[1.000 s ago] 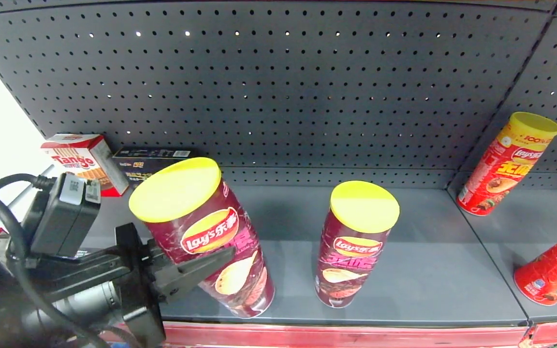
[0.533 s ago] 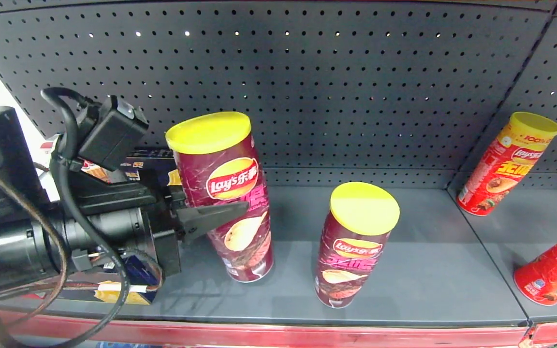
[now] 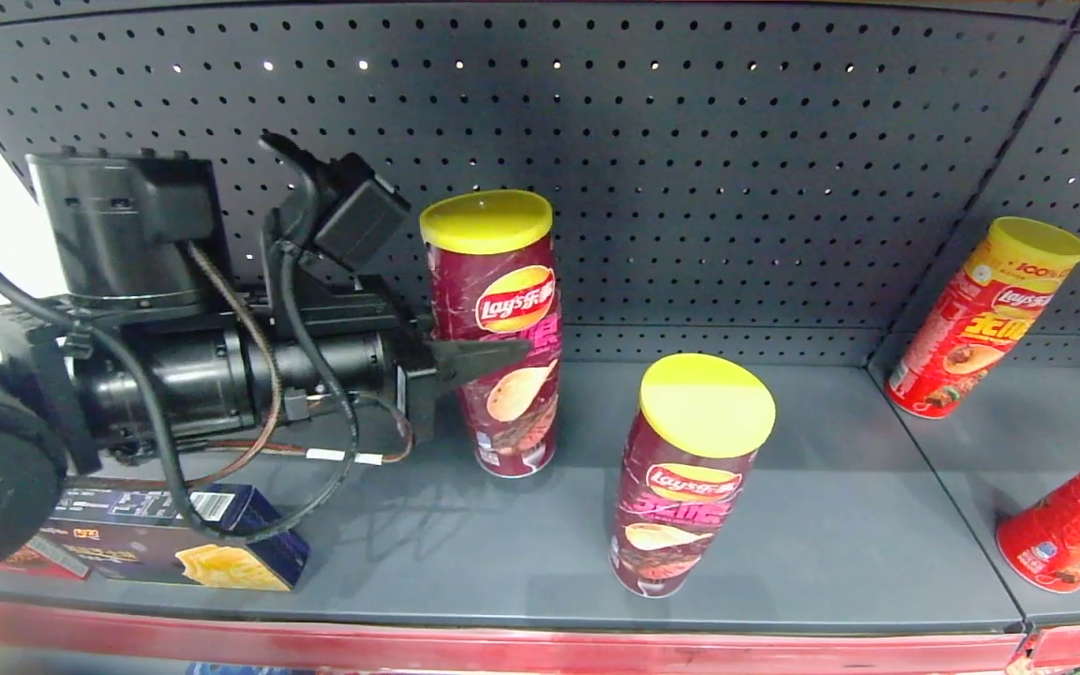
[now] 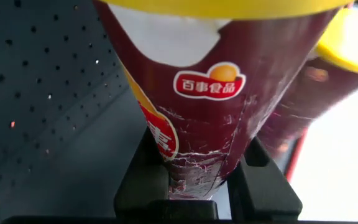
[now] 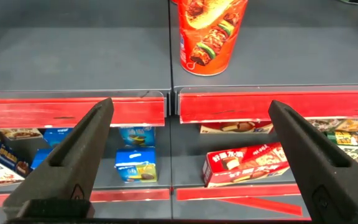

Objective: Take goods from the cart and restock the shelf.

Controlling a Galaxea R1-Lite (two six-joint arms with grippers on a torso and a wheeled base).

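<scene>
My left gripper is shut on a maroon chip can with a yellow lid, held upright near the pegboard at the back of the grey shelf. Whether the can's base touches the shelf I cannot tell. In the left wrist view the can sits between the two black fingers. A second maroon can stands to its right, nearer the front edge. My right gripper is open in front of a lower shelf, below a red can.
Two red chip cans stand on the right shelf section. A dark box lies at the shelf's front left under my left arm. Blue boxes and a red box sit on lower shelves.
My left arm has carried the maroon can from the shelf's front edge back and to the right, toward the pegboard, and the can has gone from tilted to upright.
</scene>
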